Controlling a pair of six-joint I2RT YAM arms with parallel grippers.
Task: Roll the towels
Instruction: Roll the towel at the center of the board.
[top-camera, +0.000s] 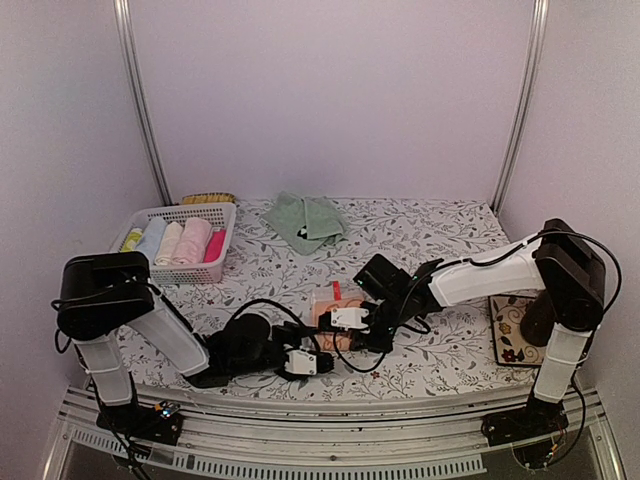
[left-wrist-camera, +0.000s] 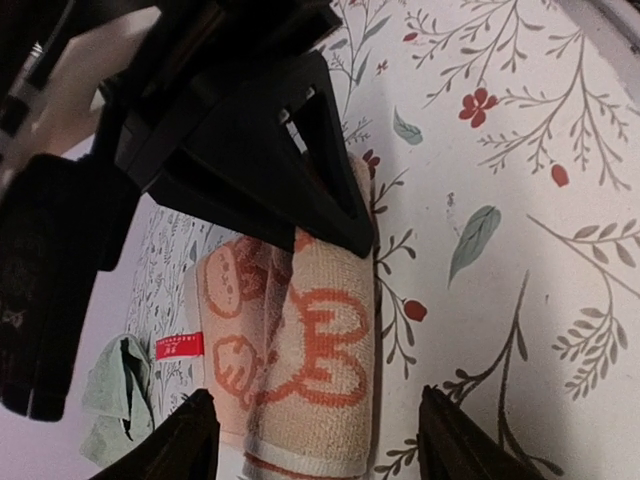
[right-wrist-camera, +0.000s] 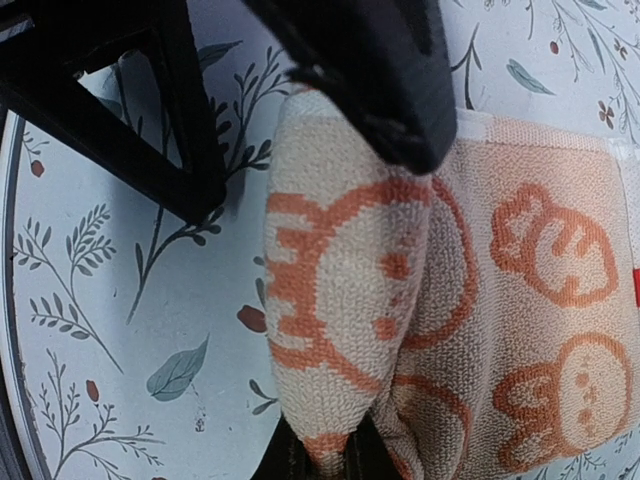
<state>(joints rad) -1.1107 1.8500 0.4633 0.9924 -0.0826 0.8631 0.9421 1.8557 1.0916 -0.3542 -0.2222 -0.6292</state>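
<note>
The orange-salmon towel (top-camera: 326, 303) lies partly rolled near the table's front middle. In the left wrist view, my left gripper (left-wrist-camera: 320, 445) is open, with a fingertip on each side of the towel's rolled end (left-wrist-camera: 310, 340). My right gripper (right-wrist-camera: 340, 462) is shut on a raised fold of the orange towel (right-wrist-camera: 340, 300), pinching its tip. In the top view the two grippers (top-camera: 305, 362) (top-camera: 350, 320) meet at the towel. The pale mint green towel (top-camera: 308, 221) lies crumpled at the back middle, and it also shows in the left wrist view (left-wrist-camera: 110, 400).
A white lattice basket (top-camera: 221, 213) holding several rolled towels stands at the back left, with a yellowish object (top-camera: 208, 198) behind it. A flower-patterned flat piece (top-camera: 512, 330) lies by the right arm's base. The tablecloth has a leaf print.
</note>
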